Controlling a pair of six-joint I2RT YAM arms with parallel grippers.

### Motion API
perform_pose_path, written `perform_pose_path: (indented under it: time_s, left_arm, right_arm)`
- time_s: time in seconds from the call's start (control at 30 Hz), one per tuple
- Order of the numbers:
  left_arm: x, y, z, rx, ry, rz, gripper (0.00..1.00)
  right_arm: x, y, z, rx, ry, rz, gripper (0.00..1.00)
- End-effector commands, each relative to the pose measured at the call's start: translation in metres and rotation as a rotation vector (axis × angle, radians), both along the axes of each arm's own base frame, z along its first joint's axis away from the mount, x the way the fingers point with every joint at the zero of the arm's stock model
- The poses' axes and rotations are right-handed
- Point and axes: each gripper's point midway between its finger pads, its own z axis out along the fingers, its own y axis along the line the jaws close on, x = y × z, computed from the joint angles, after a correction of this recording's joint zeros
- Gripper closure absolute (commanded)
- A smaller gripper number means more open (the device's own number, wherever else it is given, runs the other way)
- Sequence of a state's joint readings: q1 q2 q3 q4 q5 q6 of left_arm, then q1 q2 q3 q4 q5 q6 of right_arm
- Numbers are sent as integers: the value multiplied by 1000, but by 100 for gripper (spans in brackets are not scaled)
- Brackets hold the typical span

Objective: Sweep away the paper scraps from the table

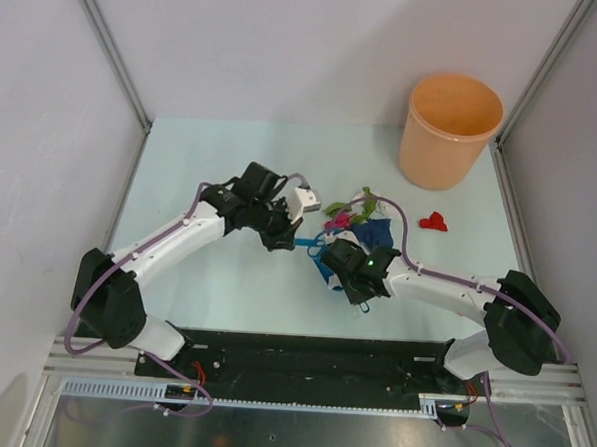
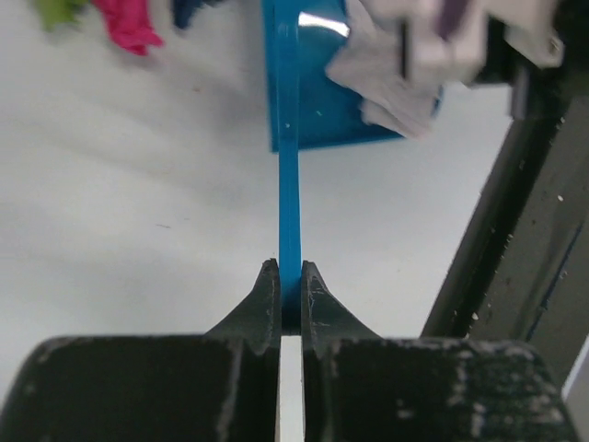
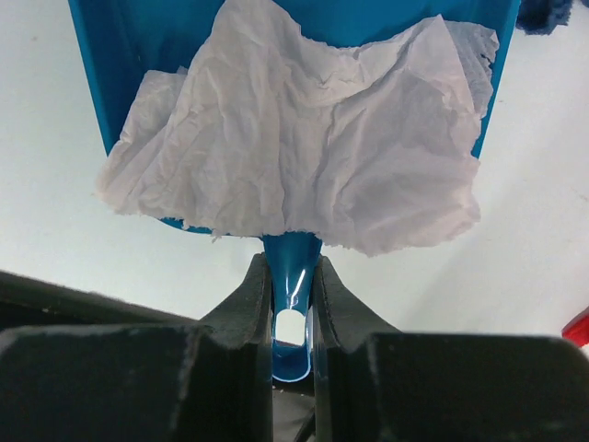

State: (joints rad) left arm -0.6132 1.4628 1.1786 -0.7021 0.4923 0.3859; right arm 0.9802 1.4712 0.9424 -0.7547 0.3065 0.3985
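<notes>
Right pincer (image 3: 294, 266) clamps blue dustpan (image 3: 138, 37)

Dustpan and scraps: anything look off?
Yes: the white paper overhangs the rear edge of the blue dustpan on both sides of the handle, so it is not fully inside. One red scrap lies apart on the table, near the orange bin.

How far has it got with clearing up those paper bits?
Done: a white scrap lies in the dustpan. In hand: the right gripper clamps the pan's handle, and the left gripper pinches a thin blue tool. Left: a red scrap, a pink scrap and a green scrap lie on the table, outside the pan.
</notes>
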Motion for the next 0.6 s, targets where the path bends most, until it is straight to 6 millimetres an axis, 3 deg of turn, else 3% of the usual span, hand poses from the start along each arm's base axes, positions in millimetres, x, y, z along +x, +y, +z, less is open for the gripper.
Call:
perform_pose_path:
  time_s: [0.0, 0.17, 0.3, 0.37, 0.4, 0.57]
  left_arm:
    - [28, 3, 59, -96, -139, 80, 100]
    - [52, 28, 78, -98, -184, 190, 100]
    - [74, 53, 92, -109, -212, 297, 100]
    - [84, 69, 95, -111, -215, 348, 100]
    - [87, 75, 94, -102, -219, 368, 100]
    - [98, 103, 88, -74, -221, 455, 100]
  right_arm:
    - [-6, 2, 15, 27, -27, 29, 100]
    - [-17, 12, 30, 85, -23, 79, 100]
    - [-14, 20, 66, 148, -57, 95, 100]
    - [-13, 15, 79, 138, -60, 102, 100]
    - [-5, 17, 93, 169, -70, 87, 100]
    - [26, -6, 126, 164, -90, 44, 100]
